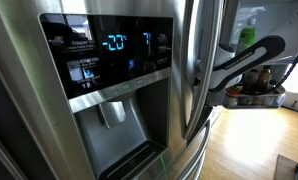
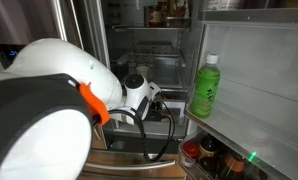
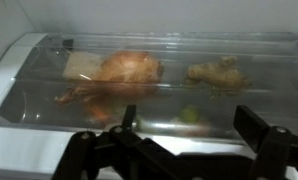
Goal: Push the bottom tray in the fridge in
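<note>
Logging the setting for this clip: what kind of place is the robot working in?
Most likely a home kitchen: a large stainless-steel fridge with a glossy black, blue-lit dispenser panel, a green plastic drink bottle shelved in it, and a clear plastic tray holding produce.

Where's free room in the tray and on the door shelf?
Tray: bare at the right end, past the pale lump, plus a narrow gap between lump and the round orange-brown item. Left end bare too. Door shelf: free right of the green bottle; below, bottles crowd.
</note>
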